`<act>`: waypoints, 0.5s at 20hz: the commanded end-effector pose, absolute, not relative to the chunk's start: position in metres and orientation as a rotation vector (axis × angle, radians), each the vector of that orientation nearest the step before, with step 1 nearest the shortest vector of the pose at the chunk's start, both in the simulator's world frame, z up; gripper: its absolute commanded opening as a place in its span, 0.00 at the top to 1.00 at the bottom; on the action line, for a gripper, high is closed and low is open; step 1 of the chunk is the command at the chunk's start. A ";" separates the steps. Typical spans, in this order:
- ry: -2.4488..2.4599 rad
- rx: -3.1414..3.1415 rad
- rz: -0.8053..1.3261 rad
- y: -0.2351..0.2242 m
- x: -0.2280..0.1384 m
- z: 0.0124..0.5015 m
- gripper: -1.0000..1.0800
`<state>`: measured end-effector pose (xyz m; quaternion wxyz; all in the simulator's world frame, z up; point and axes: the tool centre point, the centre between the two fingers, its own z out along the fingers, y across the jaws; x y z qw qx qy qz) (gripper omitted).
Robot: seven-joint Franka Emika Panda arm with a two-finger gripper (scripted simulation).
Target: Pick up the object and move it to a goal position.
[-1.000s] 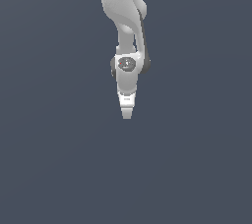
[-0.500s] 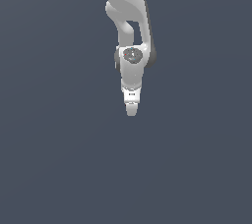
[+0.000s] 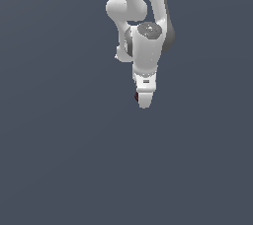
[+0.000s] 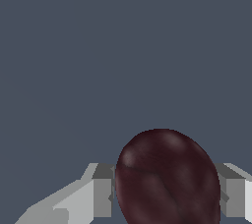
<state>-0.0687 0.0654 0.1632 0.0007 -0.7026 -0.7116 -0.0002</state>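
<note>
So in the exterior view the white arm [image 3: 141, 17] comes down from the top edge and hangs with the pincer [image 3: 143, 101] pointing straight down, everything set against a flat slate-grey backdrop with no visible edges, so I honestly can't tell whether that's the desk or just background. From this side the fingers overlap into one tapered white tip, so you can't read the gap between them here. What you can see is a tiny sliver of dark red, the ball [image 3: 136, 96], peeking out right at the pincer's tip, on the exterior view's left side of it, touching the white finger and mostly hidden behind it. Nothing else sits near the pincer in this view. The wrist view is way clearer: the ball [image 4: 167, 179] fills the space between the two fingers, dark maroon, roundish to a bit egg-shaped, with faint lumpy shading and a soft highlight on its upper surface. One grey-white finger [image 4: 101, 191] presses against one flank and the other finger [image 4: 232, 193] sits against the opposite flank, so the pincer [image 4: 166, 193] is closed down onto the ball, only as wide apart as the ball itself, gripping it squarely across its middle. Beyond the ball there's just the same plain grey surface, no shadow or contact I can make out.
</note>
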 end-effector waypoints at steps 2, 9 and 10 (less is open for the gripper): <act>-2.235 -2.205 -0.002 0.082 -0.062 0.199 1.00; -2.234 -2.204 -0.002 0.114 -0.048 0.268 1.00; -2.234 -2.205 -0.002 0.118 -0.046 0.278 1.00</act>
